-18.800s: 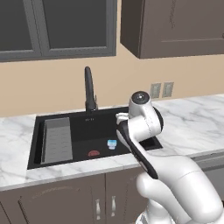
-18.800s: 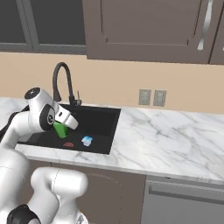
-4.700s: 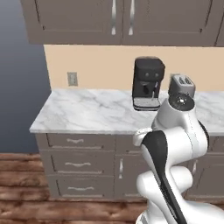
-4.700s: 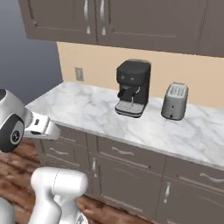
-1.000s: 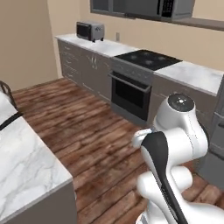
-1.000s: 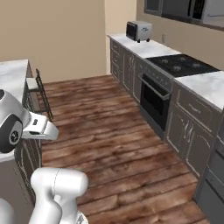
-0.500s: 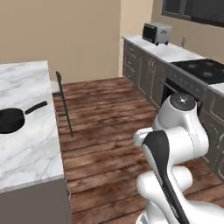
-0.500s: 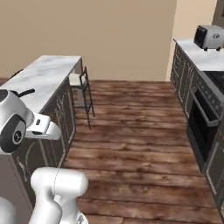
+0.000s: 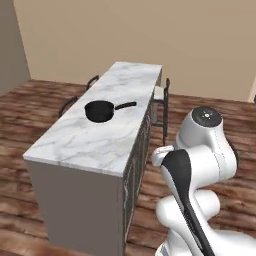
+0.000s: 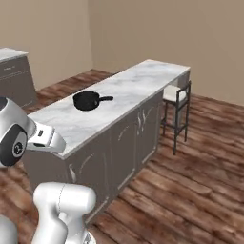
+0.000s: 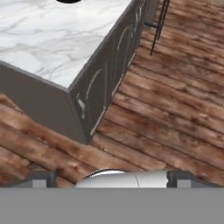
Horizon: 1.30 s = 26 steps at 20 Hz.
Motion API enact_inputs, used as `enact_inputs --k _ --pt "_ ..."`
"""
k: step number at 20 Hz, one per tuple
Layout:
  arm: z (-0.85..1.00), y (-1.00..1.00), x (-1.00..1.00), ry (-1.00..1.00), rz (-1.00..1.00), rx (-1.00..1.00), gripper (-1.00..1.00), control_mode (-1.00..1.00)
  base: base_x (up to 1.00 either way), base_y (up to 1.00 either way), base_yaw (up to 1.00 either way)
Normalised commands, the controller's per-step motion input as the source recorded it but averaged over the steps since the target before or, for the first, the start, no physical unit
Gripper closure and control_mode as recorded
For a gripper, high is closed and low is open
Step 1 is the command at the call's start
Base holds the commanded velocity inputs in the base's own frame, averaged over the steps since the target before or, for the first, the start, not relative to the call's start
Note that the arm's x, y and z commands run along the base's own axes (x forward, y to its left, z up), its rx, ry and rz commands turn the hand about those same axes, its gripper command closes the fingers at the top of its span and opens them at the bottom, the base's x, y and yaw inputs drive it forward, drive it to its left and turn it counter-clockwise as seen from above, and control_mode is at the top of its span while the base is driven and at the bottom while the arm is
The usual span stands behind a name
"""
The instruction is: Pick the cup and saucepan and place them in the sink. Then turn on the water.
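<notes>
A long kitchen island [image 9: 100, 140] with a white marble top stands in the middle of a room with a brown wood floor [image 10: 190, 167]. The black saucepan [image 9: 99, 110] sits on that marble top, about halfway along it, and nothing is touching it. Its short handle [image 9: 125, 105] lies flat and points toward the far end of the island. From the other side the saucepan [image 10: 86, 100] looks the same, sitting alone on the stone. Just its dark edge [image 11: 70, 1] peeks in at the very top of the hand view. A dark stool with a pale seat [image 10: 175, 95] stands on the floor beside the far part of the island. The island has grey cupboard doors [image 10: 126, 143] along its side. The white robot arm [image 9: 200, 150] is folded up close to its own body, on the floor side of the island and well away from the saucepan. The gripper [image 11: 112, 178] points down at the floor by the island's corner, its two dark tips stand far apart, and there is nothing between them.
</notes>
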Motion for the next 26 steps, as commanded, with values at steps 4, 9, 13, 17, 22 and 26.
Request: enact_inputs --k 4,9,13,17,22,26 --pt "0.00 0.00 0.00 0.00 0.00 0.00 -1.00 1.00 0.23 -0.66 0.72" --pt "0.00 0.00 0.00 0.00 0.00 0.00 -1.00 1.00 0.30 -0.82 0.64" --pt "0.00 0.00 0.00 0.00 0.00 0.00 -1.00 1.00 0.27 -0.99 0.48" --pt "0.00 0.00 0.00 0.00 0.00 0.00 -1.00 1.00 0.54 -0.98 0.48" --pt "0.00 0.00 0.00 0.00 0.00 0.00 -1.00 1.00 0.55 -0.98 0.47" --pt "0.00 0.00 0.00 0.00 0.00 0.00 -1.00 1.00 0.38 -0.94 0.45"
